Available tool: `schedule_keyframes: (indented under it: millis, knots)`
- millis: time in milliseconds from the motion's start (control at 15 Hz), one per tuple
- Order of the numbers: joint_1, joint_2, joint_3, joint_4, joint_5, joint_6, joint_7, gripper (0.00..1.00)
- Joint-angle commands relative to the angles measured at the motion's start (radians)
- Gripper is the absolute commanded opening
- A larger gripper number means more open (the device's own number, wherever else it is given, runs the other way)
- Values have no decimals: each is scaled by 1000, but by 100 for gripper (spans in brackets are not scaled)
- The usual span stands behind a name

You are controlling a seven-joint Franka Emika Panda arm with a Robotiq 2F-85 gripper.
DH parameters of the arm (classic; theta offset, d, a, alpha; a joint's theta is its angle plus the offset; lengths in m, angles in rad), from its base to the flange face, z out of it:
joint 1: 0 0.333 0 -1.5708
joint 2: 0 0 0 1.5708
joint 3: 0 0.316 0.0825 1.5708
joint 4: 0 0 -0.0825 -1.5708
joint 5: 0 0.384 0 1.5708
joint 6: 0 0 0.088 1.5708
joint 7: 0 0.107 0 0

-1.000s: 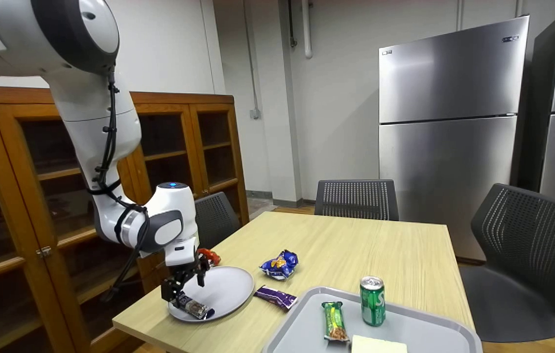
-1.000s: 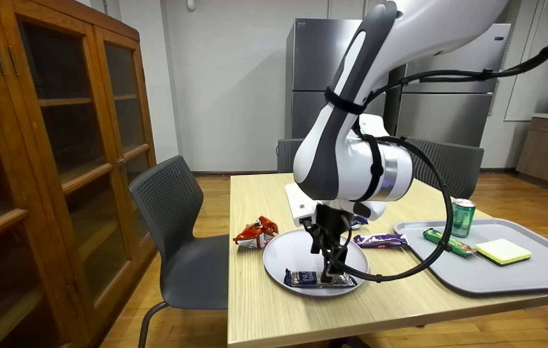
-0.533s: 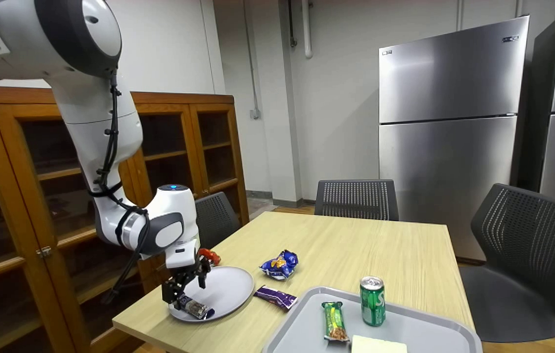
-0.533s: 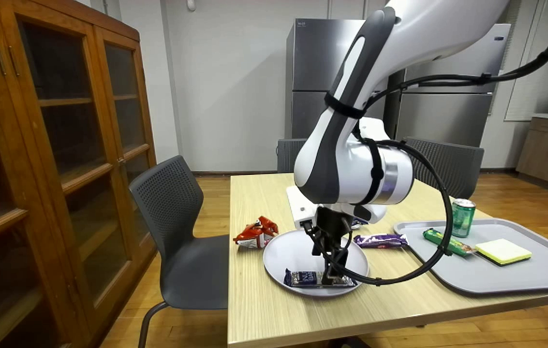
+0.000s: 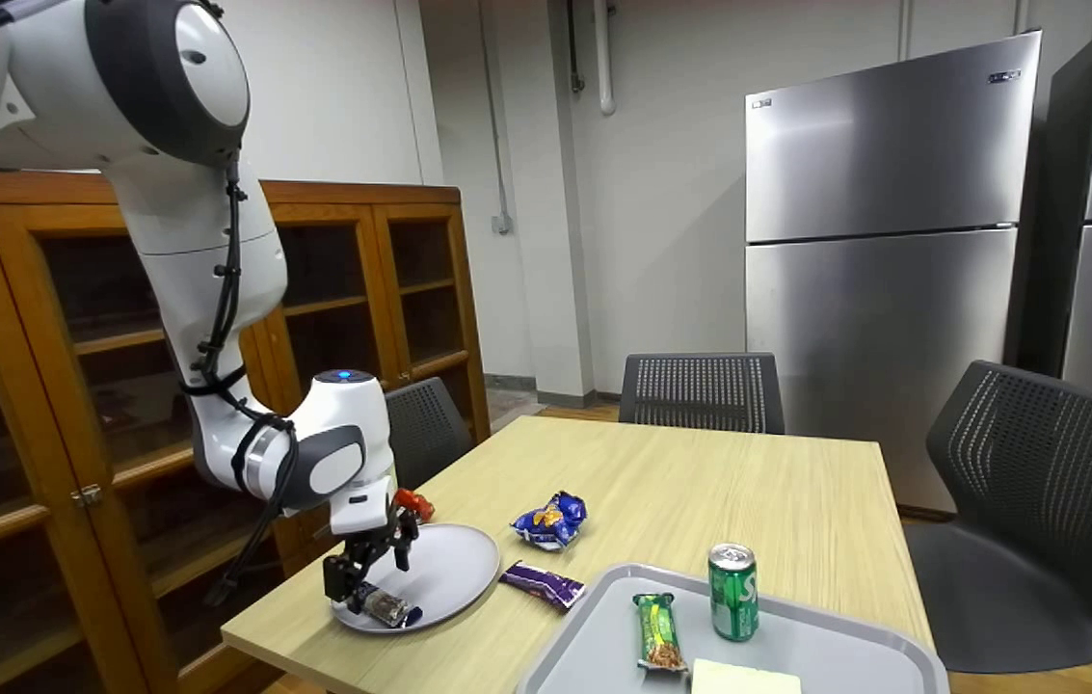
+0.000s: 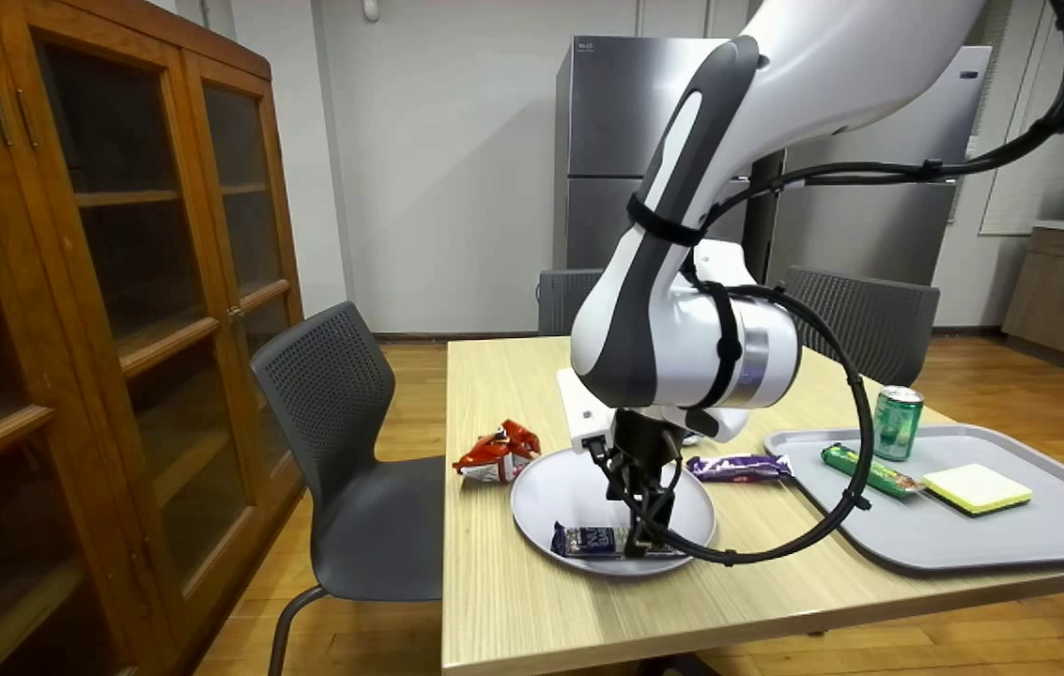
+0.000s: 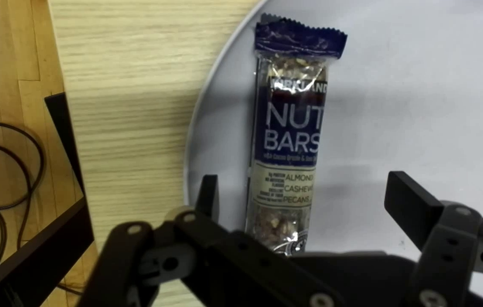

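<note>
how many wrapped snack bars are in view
3: the nut bar on the plate, the purple bar on the table, the green bar on the tray. More may be hidden.

Light wood-grain counter (image 6: 503, 380). Directly on it: grey plate (image 6: 558, 493) near left; red snack bag (image 6: 500, 453) just off its far-left rim; purple bar (image 6: 738, 468) between plate and grey tray (image 6: 992, 540) at right; blue bag (image 5: 551, 521) beyond the bar.

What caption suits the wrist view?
Open black gripper over an oblong blue wrapped nut bar on a round grey plate.
</note>
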Motion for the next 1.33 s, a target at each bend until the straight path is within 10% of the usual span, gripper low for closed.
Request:
schedule_keyframes:
  millis: [0,467,533,1267]
  knots:
    - [-11,26,14,29,7,15,15,100]
    - [-8,45,12,47,7,21,15,100]
    - [-9,47,13,48,7,24,14,75]
    - [0,25,17,27,5,70,4,4]
